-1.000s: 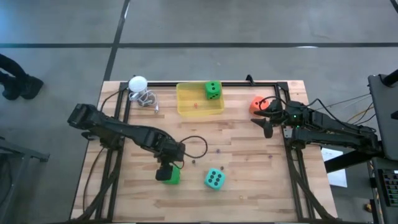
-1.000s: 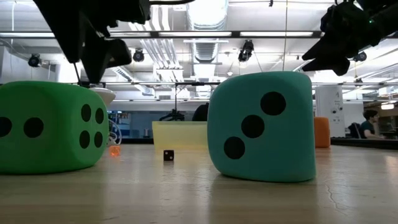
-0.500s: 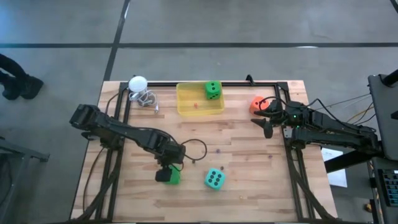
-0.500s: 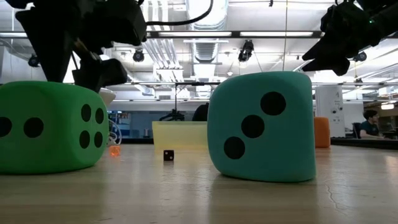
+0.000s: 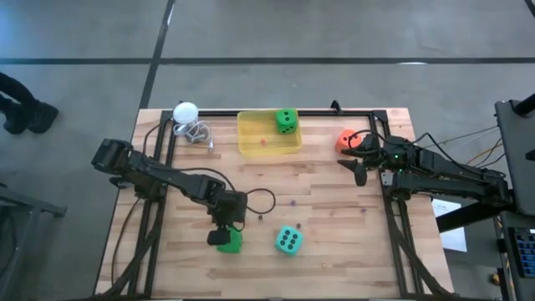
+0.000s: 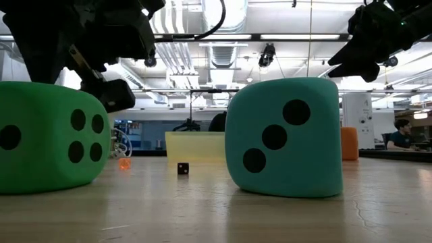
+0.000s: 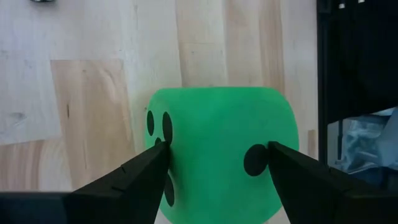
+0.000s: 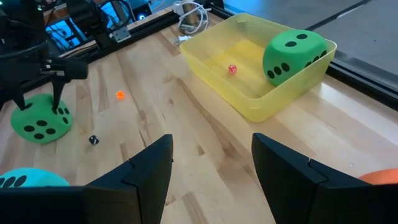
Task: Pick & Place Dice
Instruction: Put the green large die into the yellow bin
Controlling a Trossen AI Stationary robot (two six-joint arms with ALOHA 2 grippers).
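Observation:
A bright green die (image 5: 232, 242) (image 6: 47, 135) rests on the table near its near edge. My left gripper (image 5: 224, 237) (image 7: 217, 149) stands over it, open, one finger at each of two opposite sides. A teal die (image 5: 288, 241) (image 6: 283, 135) sits to its right. A second green die (image 5: 286, 121) (image 8: 293, 53) lies in the yellow tray (image 5: 251, 142). The orange die (image 5: 343, 140) sits at the far right. My right gripper (image 5: 357, 159) (image 8: 211, 162) hovers just near of it, open. My left gripper comes at the green die from above, fingers pointing down. Its fingertips (image 7: 160, 149) lie against the upper part of two opposite sides (image 7: 163, 127), the die between them. In the low view one finger (image 6: 111, 94) meets the die's top corner. The die's bottom face stays on the table.
A white ball (image 5: 185, 111) and a coil of cable (image 5: 196, 132) lie at the far left corner. Tiny dice are scattered: a black one (image 6: 182, 168), an orange one (image 6: 124, 163), a red one (image 8: 232, 69) in the tray. A black frame (image 5: 368, 113) borders the table.
My left gripper has come down over the green die and shifted slightly toward the near edge. The die has slid a little toward the near edge and the left, staying flat on the table. My right arm has kept still.

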